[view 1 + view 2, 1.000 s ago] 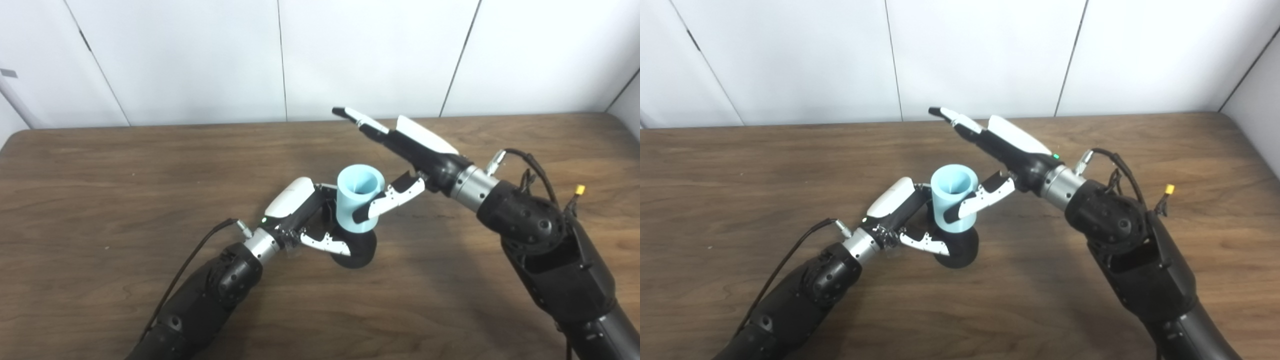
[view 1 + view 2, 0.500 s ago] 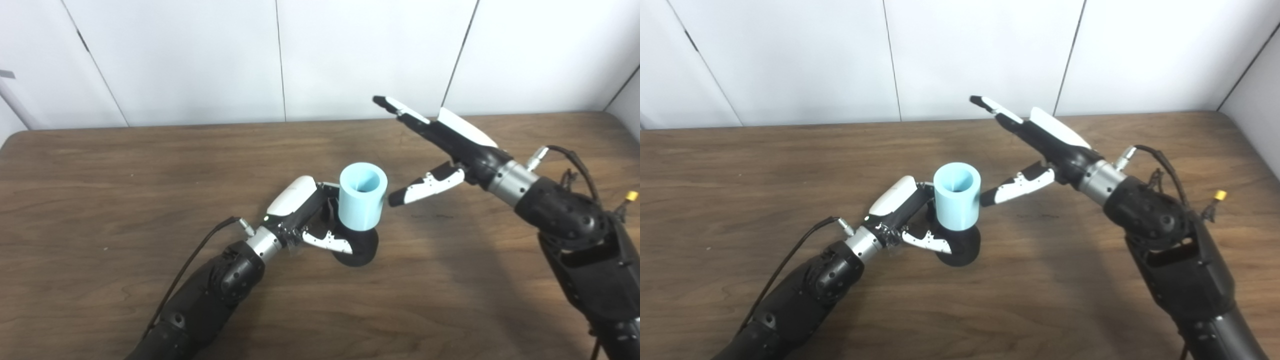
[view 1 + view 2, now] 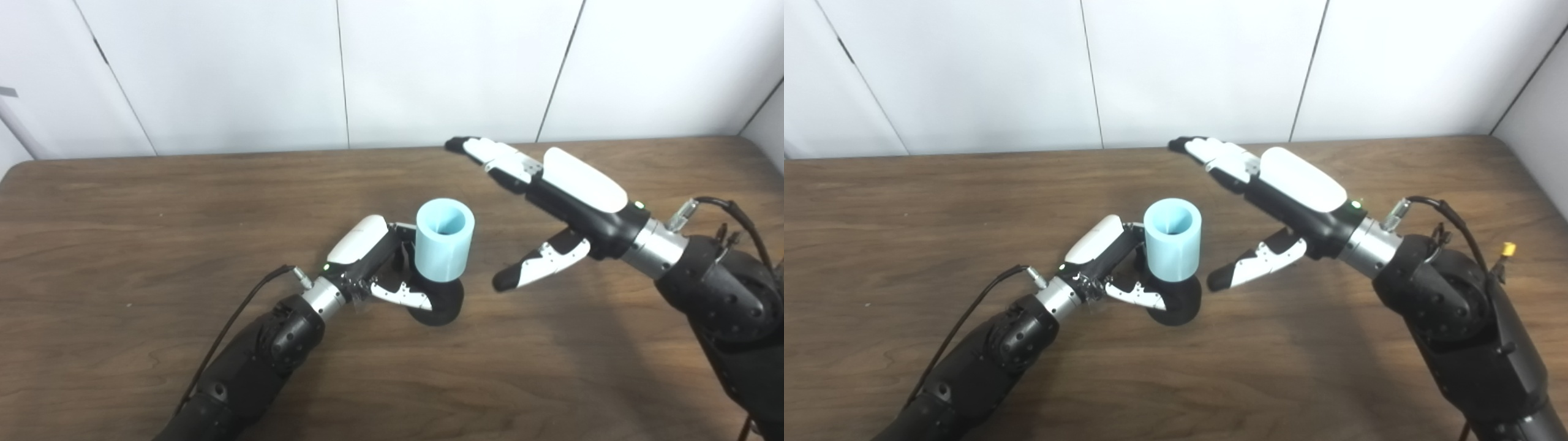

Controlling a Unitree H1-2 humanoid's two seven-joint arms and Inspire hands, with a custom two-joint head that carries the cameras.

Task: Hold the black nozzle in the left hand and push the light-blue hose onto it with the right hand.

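Observation:
A short light-blue hose point(image 3: 444, 248) stands upright, seated on the black nozzle point(image 3: 441, 304), whose round base rests on the wooden table point(image 3: 122, 245). My left hand point(image 3: 376, 266) is shut on the black nozzle from the left, its fingers wrapped around the base just under the hose. My right hand point(image 3: 551, 202) hovers open to the right of the hose, fingers stretched toward the back and thumb point(image 3: 539, 267) pointing down-left, clear of the hose. In the right eye view the hose point(image 3: 1172, 247) and right hand point(image 3: 1274, 196) are likewise apart.
A white panelled wall point(image 3: 343, 67) closes the far side of the table. A black cable point(image 3: 245, 312) runs along my left forearm. Wires and a yellow connector point(image 3: 1508, 248) hang on my right forearm.
My right hand has let go of the hose and pulled back to the right, then turned palm down. The hose stays on the nozzle. My left hand has not moved.

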